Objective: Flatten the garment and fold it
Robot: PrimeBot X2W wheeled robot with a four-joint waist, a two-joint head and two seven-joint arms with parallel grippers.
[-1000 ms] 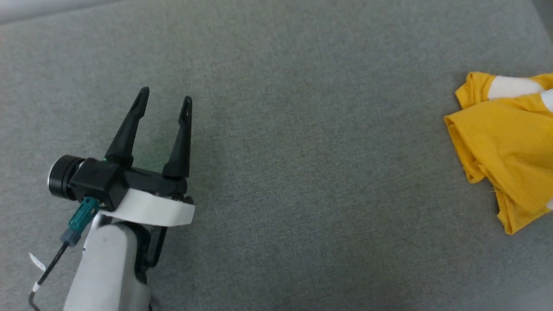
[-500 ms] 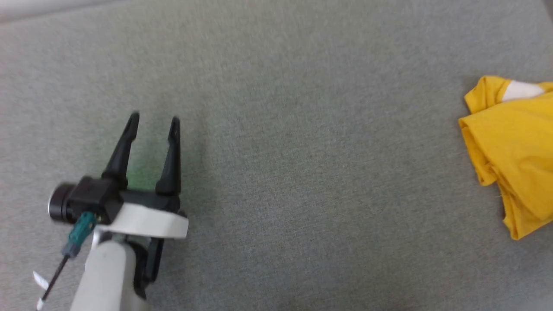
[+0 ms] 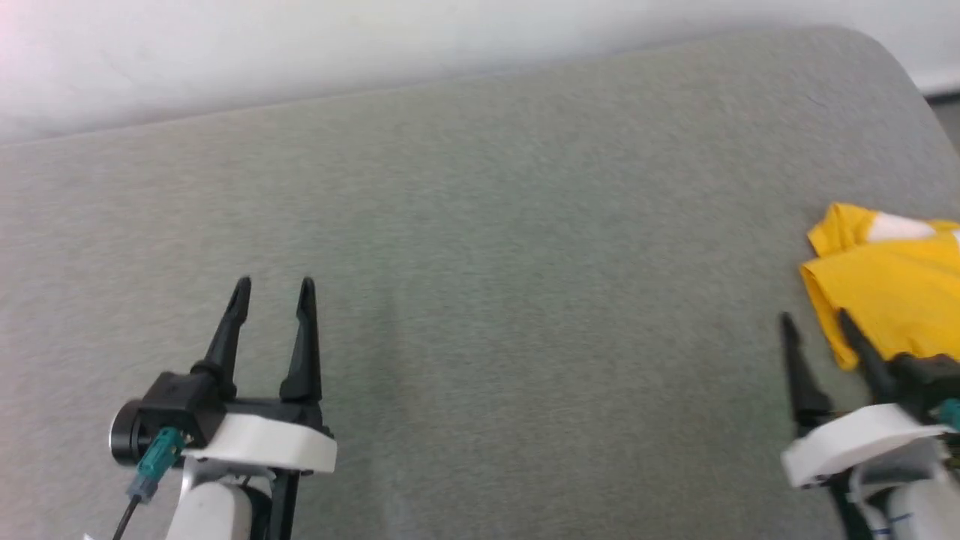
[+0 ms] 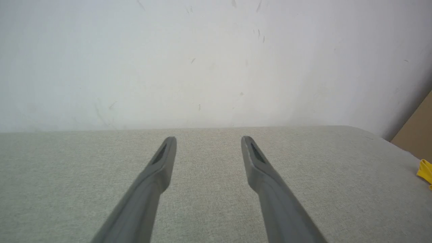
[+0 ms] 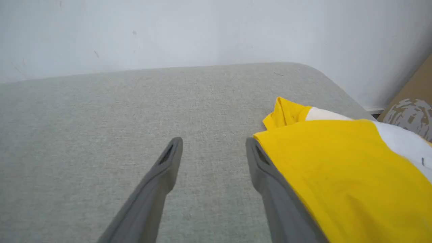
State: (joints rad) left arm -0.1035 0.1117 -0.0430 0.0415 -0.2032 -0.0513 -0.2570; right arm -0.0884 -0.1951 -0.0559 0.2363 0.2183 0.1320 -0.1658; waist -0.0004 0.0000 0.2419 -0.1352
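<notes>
- The garment (image 3: 892, 292), a bright yellow shirt with white patches, lies folded over on itself on the grey fabric surface (image 3: 525, 262). It sits at that surface's right end, near the rounded far corner, and runs past the head view's right edge.
- In the right wrist view the garment (image 5: 337, 175) shows a folded yellow edge with a white patch behind it. The print cannot be made out.
- The right gripper (image 3: 814, 319) is just beside the garment, on its left side. The jaws stand wide apart and only bare grey surface shows between them.
- In the right wrist view, the right gripper (image 5: 214, 141) has its outer finger close against the garment's near edge. I cannot tell whether the two touch.
- The left gripper (image 3: 274, 285) is well apart from the garment, far to its left. Its jaws are spread too, and it holds nothing.
- In the left wrist view, the left gripper (image 4: 208, 139) points across bare surface, and a sliver of the garment (image 4: 426, 170) shows at the right edge.
- A white wall (image 3: 300, 45) rises behind the garment and the surface.
- A brown panel (image 5: 410, 98) stands beyond the garment, past the surface's corner.
</notes>
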